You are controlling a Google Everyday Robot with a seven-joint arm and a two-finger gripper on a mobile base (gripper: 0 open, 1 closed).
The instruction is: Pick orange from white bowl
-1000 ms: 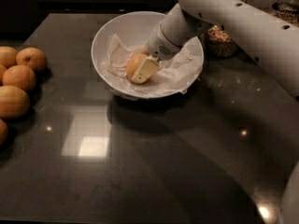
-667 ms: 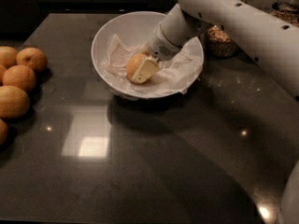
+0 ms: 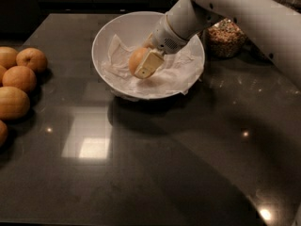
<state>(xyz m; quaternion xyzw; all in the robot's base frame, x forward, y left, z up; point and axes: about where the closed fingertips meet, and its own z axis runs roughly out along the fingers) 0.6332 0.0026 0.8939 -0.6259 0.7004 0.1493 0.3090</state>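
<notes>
The white bowl (image 3: 106, 36) stands at the back middle of the dark counter, lined with crumpled white paper (image 3: 174, 76). One orange (image 3: 136, 59) is inside it, left of centre. My gripper (image 3: 143, 62) reaches down into the bowl from the upper right. Its pale fingers (image 3: 149, 64) are closed around the orange, one in front of it and the other hidden behind. The orange is still low in the bowl, just above the paper.
Several similar oranges (image 3: 21, 79) are grouped at the counter's left edge. A glass jar of grains (image 3: 226, 37) stands right behind the bowl, under my arm. The dark counter (image 3: 164, 164) stretches toward the front.
The gripper has closed and risen a little, lifting the orange slightly in the bowl.
</notes>
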